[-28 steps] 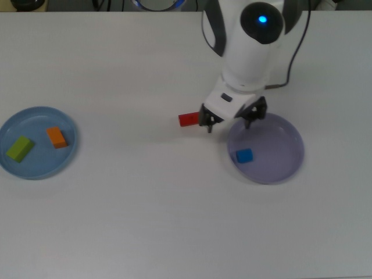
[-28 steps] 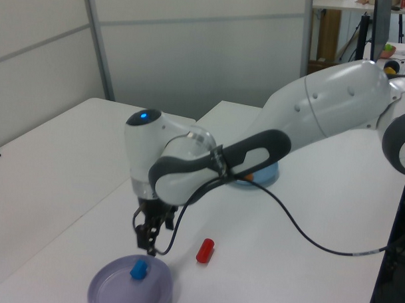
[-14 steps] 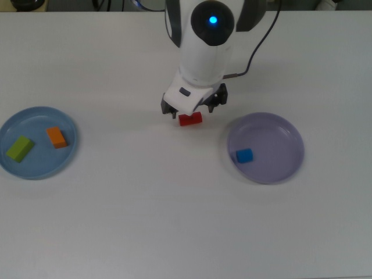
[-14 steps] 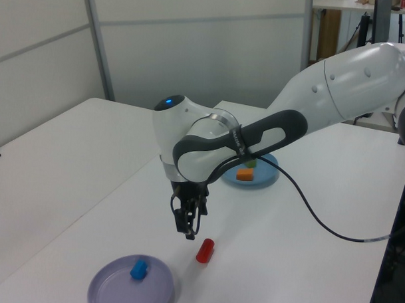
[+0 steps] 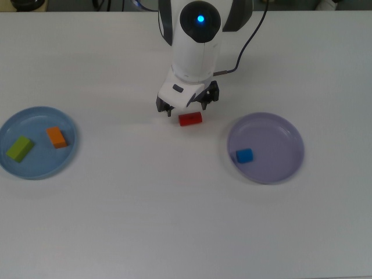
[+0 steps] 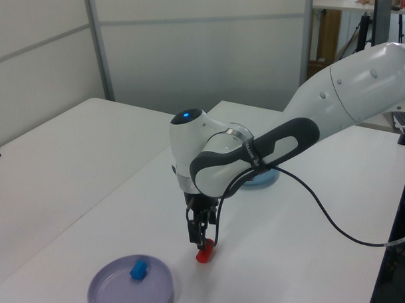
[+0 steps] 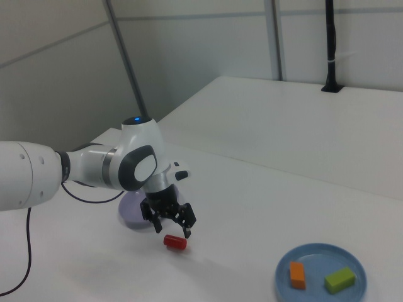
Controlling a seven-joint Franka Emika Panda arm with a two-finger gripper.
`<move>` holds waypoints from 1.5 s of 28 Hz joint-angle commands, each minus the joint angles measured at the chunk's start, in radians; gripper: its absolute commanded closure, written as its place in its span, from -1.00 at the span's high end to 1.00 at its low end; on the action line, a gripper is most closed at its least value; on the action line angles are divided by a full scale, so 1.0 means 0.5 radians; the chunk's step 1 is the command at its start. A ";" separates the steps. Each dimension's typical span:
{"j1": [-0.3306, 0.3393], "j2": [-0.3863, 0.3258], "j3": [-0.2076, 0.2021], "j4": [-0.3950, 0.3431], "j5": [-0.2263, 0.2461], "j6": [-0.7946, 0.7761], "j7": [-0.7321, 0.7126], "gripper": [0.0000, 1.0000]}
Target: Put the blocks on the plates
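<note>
The gripper [image 5: 186, 109] hovered over the red block [image 5: 190, 119] with fingers spread apart. The blue block [image 5: 244, 155] lay on the lavender plate [image 5: 285, 136].

Arm bent low, tool [image 5: 186, 108] downward — fingers spread

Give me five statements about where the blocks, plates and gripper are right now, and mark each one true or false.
1. The red block lies on the bare table. True.
2. The blue block sits on the light blue plate. False: it sits on the lavender plate.
3. The green block and orange block share one plate. True.
4. The gripper holds the red block. False: it is open, just above the block.
5. All four blocks are on plates. False: the red one is not.
</note>
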 commanded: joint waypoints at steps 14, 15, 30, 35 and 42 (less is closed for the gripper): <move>0.042 0.042 -0.004 -0.082 -0.183 0.179 -0.067 1.00; 0.042 0.039 -0.004 -0.085 -0.183 0.176 -0.067 1.00; 0.045 0.051 0.015 -0.098 -0.170 0.158 -0.070 1.00; 0.045 0.054 0.018 -0.122 -0.170 0.161 -0.076 0.88; 0.079 0.023 0.033 -0.177 -0.170 0.152 -0.073 1.00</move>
